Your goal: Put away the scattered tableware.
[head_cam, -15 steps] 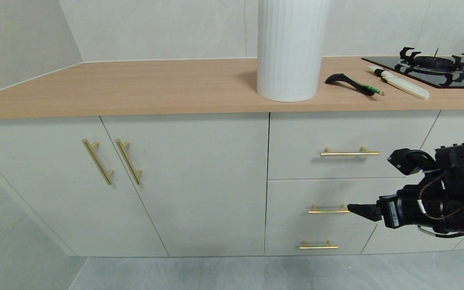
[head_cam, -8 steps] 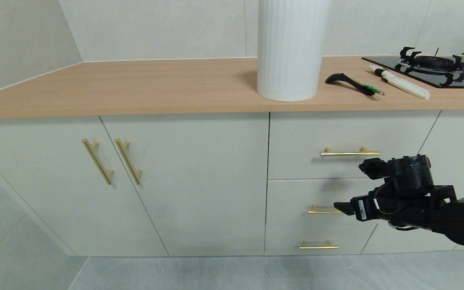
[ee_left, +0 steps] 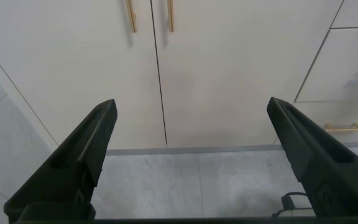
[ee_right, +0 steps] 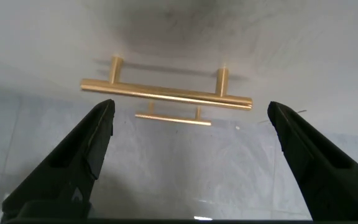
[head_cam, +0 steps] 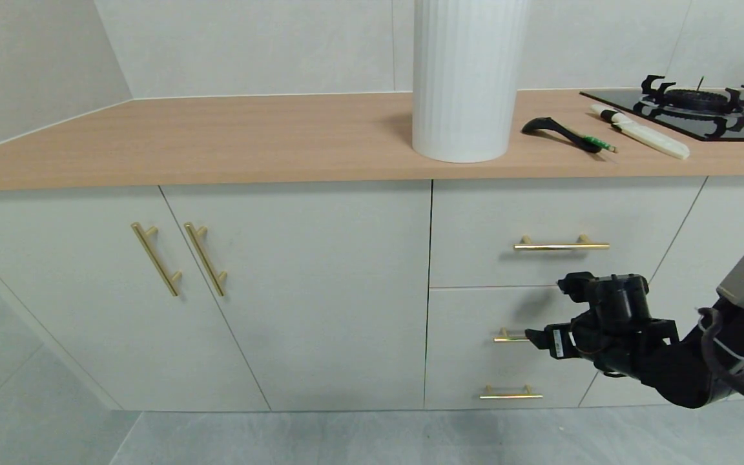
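Note:
A black spoon (head_cam: 559, 134) with a green-tipped handle and a white knife (head_cam: 643, 132) lie on the wooden counter (head_cam: 217, 139), to the right of a tall white ribbed container (head_cam: 465, 77). Below them are three drawers with gold handles. My right gripper (head_cam: 530, 336) is at the middle drawer handle (head_cam: 509, 336). In the right wrist view this gripper (ee_right: 190, 107) is open, and the middle handle (ee_right: 166, 94) lies straight ahead between the spread fingers, close in front. My left gripper (ee_left: 190, 109) is open and holds nothing, low down facing the cabinet doors.
A black gas hob (head_cam: 701, 106) sits at the counter's right end. The top drawer handle (head_cam: 561, 245) and bottom drawer handle (head_cam: 511, 394) lie above and below my right gripper. Two cabinet doors with slanted gold handles (head_cam: 155, 258) are at the left. Grey floor tiles run below.
My right arm has moved left and in toward the drawer fronts, bringing its gripper up to the middle drawer handle. The tableware on the counter has stayed put.

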Robot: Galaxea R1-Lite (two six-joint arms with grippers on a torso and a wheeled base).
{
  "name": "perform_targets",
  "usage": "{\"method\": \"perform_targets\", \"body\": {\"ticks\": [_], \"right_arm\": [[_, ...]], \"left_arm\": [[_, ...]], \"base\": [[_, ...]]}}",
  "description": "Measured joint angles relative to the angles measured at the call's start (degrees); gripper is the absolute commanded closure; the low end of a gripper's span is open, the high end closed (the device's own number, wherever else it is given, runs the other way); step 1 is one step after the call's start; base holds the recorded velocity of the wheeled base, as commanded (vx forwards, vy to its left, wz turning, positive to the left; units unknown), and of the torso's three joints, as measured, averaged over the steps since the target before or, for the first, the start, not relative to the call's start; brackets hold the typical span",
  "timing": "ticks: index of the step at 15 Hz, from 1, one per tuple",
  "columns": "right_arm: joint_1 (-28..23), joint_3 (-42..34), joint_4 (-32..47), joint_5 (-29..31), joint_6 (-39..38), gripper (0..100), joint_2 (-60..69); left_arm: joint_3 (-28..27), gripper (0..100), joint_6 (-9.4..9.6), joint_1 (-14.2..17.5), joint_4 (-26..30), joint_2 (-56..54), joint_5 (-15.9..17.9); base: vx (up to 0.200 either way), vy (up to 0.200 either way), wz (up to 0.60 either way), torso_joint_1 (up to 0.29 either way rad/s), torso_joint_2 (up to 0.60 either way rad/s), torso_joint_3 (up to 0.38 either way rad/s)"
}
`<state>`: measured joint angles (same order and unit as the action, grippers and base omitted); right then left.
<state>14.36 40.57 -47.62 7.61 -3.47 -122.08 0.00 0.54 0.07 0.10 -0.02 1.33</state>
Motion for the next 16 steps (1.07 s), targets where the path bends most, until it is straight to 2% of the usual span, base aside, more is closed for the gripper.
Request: {"method": "perform_targets", "body": {"ticks": [4,8,11,16], "right_arm": [[0.0,1.5,-2.0,0.5,-1.4,0,-3.6],[0.0,5.0,-2.4,4.2,-3.2,0,-7.2],[0.1,6.5,-5.6,5.5,-3.2,0,-9.9],[0.0,6.8,-6.5,5.8,-3.1,0,-12.4]], "left_arm": [[0.0,0,0.00,0.0,0.0,0.0,0.0],[0.0,0,0.00,0.0,0.0,0.0,0.0],[0.0,0,0.00,0.0,0.0,0.0,0.0],[0.0,0,0.00,0.0,0.0,0.0,0.0]], "base": [[0.000,0.000,0.00,0.000,0.00,0.000],[0.000,0.000,0.00,0.000,0.00,0.000],[0.000,0.000,0.00,0.000,0.00,0.000],[0.000,0.000,0.00,0.000,0.00,0.000]]}}
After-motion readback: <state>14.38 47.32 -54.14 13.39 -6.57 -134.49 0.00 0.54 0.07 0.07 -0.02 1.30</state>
